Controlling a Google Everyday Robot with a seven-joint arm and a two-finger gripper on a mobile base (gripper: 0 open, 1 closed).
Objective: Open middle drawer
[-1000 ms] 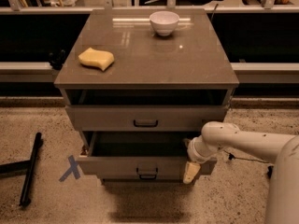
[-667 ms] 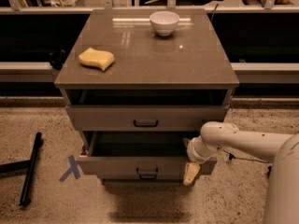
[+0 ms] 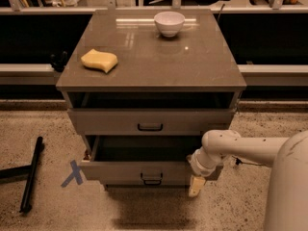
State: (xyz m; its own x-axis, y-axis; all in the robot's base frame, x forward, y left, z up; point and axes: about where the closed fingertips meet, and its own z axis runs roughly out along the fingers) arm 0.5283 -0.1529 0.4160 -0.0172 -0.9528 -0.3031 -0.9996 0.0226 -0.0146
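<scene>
The middle drawer (image 3: 120, 171) is grey-beige with a small black bar handle (image 3: 151, 176). It stands pulled out toward me from the cabinet, and its dark inside (image 3: 144, 150) shows. The top drawer (image 3: 110, 121) sits above it, with its own handle (image 3: 150, 127). The lowest drawer is mostly hidden under the pulled-out one. My gripper (image 3: 196, 186) hangs from the white arm (image 3: 240, 148), pointing down. It is at the right end of the middle drawer's front, right of the handle.
A white bowl (image 3: 169, 23) and a yellow sponge (image 3: 99, 60) sit on the cabinet top (image 3: 192, 66). On the speckled floor to the left are a black bar (image 3: 31, 174) and a blue tape cross (image 3: 72, 173). A low rail (image 3: 29, 72) runs behind the cabinet.
</scene>
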